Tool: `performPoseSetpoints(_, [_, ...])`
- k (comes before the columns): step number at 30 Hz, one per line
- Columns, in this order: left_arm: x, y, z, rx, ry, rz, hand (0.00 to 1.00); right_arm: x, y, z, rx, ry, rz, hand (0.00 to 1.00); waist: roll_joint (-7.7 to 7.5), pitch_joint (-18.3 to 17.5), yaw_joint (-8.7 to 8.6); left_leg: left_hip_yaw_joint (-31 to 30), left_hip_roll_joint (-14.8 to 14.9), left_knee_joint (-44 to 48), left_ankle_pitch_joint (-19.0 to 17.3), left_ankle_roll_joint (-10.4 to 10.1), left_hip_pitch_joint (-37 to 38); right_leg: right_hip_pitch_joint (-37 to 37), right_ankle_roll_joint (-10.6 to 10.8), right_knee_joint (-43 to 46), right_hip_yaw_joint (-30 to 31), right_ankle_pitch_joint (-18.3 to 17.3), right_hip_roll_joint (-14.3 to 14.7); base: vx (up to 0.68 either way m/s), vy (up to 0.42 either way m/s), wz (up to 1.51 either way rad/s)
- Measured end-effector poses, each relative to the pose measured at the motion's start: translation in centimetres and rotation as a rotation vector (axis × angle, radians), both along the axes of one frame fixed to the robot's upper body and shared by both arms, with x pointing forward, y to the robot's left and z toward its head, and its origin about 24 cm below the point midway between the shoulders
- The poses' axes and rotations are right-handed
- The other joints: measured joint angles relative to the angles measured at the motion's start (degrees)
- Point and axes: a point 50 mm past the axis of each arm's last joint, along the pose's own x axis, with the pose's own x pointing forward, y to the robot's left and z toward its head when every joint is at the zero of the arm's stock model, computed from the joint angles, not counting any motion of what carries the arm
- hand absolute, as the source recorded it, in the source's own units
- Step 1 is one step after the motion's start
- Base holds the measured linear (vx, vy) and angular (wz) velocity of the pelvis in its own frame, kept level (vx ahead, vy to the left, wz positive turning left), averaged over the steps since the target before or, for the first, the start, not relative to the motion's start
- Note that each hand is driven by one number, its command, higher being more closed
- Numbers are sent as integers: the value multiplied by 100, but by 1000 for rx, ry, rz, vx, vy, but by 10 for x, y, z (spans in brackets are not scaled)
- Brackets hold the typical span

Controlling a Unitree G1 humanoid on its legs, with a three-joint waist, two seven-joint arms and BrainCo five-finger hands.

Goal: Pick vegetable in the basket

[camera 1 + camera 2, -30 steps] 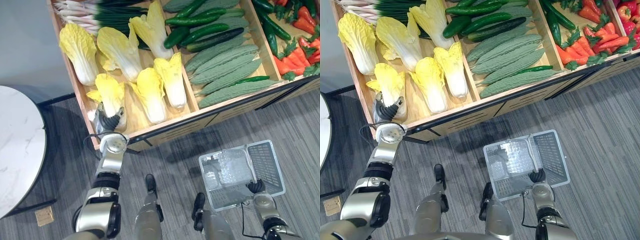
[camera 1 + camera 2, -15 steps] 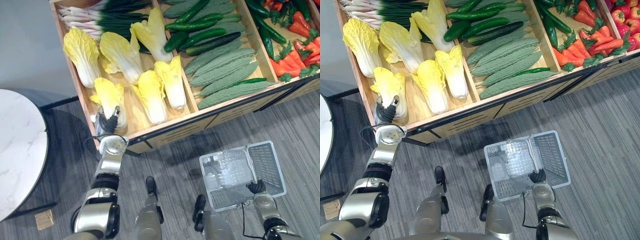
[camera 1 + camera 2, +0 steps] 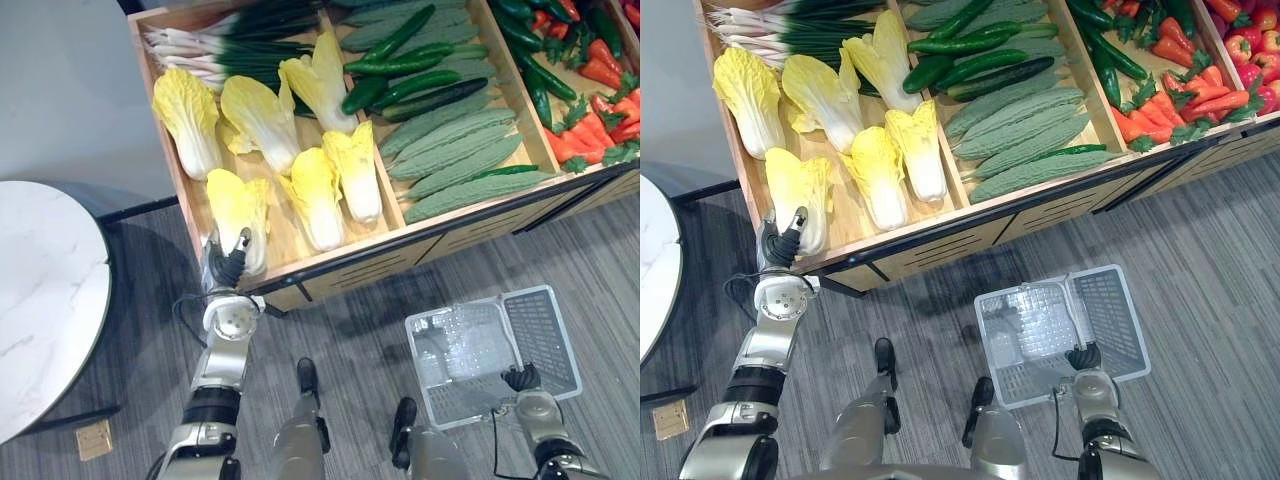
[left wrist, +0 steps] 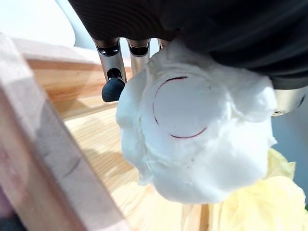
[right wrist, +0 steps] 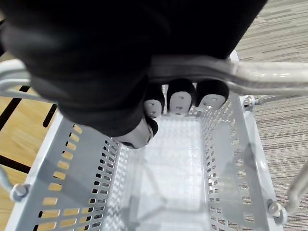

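A yellow napa cabbage [image 3: 238, 203] lies in the front left corner of the wooden crate [image 3: 345, 262], its white cut base [image 4: 192, 139] toward me. My left hand [image 3: 228, 266] grips that base, with its fingers [image 4: 113, 89] closed around it. A clear grey plastic basket [image 3: 540, 340] hangs low over the carpet at the lower right. My right hand [image 3: 522, 378] is shut on the basket's handle [image 5: 250, 77], fingers curled under it. Nothing lies inside the basket [image 5: 72, 192].
The crate also holds several more cabbages [image 3: 318, 190], green onions [image 3: 215, 45], cucumbers [image 3: 400, 60], bitter gourds [image 3: 455, 160], and carrots [image 3: 590, 130] at the far right. A round white marble table [image 3: 40, 300] stands at the left, with a small wooden block [image 3: 95, 440] on the carpet.
The whole view has shifted, so the camera moved. My left hand stays at the cabbage's base, its fingers now closed around it. My right hand still holds the basket.
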Motion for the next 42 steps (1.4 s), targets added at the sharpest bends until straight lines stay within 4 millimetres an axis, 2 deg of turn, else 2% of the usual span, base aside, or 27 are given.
performPoseSetpoints(3, [-4,-5,29,11,-145,11,100,-3,-3,-1,-5,6,-4,100,41,-23,-13,17,2,0,2,3,4,-14,0,43,13,0,-1,0,0,0])
performPoseSetpoints(7, [-11,-11,56,43,-289,25,100,-7,-9,0,-22,15,-9,100,142,-79,-21,42,10,-1,2,3,20,-23,-1,89,28,0,0,0,0,0])
performPoseSetpoints(11, [-16,-20,72,61,-371,-13,100,-7,-22,6,-68,29,16,100,228,-138,-20,105,30,-17,-11,18,45,-45,-3,137,77,2,10,-12,5,-6])
performPoseSetpoints(13, [-24,-23,77,138,-401,-59,100,2,-31,20,-165,26,118,100,246,-206,-20,296,48,-20,-53,77,104,-135,18,193,286,19,10,-8,10,-40])
performPoseSetpoints(17, [-30,-39,79,204,-410,-200,100,13,-50,44,-304,31,243,100,272,-392,-53,609,49,-5,-67,98,214,-215,72,164,606,107,-7,27,14,-39])
performPoseSetpoints(19, [-33,-46,80,231,-415,-268,100,22,-52,57,-357,5,306,100,282,-461,-80,783,60,-7,-68,99,302,-226,81,110,784,170,2,19,5,-51])
performPoseSetpoints(21, [-38,-53,79,267,-415,-347,100,36,-46,71,-411,-18,422,100,308,-644,-163,1062,125,-9,-92,128,323,-341,83,-14,1066,317,74,4,-6,-65])
performPoseSetpoints(25, [-41,-64,76,321,-399,-479,100,58,-35,93,-472,-59,588,100,374,-697,-223,1448,213,-18,-161,167,456,-430,83,-149,1437,524,175,-29,-10,-64])
performPoseSetpoints(28, [-46,-72,68,362,-367,-580,100,71,-27,105,-513,-70,681,100,381,-707,-208,1841,251,-32,-251,125,641,-474,112,-272,1848,654,246,-35,-2,-71])
performPoseSetpoints(30, [-49,-75,64,394,-333,-648,100,82,-20,121,-549,-114,748,100,401,-725,-213,2140,251,-35,-285,109,650,-598,161,-424,2155,836,273,-34,-3,-67])
performPoseSetpoints(33, [-52,-78,56,367,-300,-706,100,86,-15,126,-563,-124,788,100,387,-730,-212,2443,250,-35,-310,143,755,-610,204,-566,2432,989,290,-3,5,-52])
performPoseSetpoints(38, [-59,-94,43,308,-230,-867,100,88,-1,130,-564,-130,886,100,330,-761,-212,2948,258,-37,-432,79,1008,-609,283,-651,2859,1099,317,10,6,-48])
performPoseSetpoints(42, [-73,-118,35,286,-200,-1058,100,91,12,142,-548,-198,935,100,257,-819,-196,3223,313,-13,-494,49,1122,-620,321,-623,2972,1100,363,18,-3,-23])
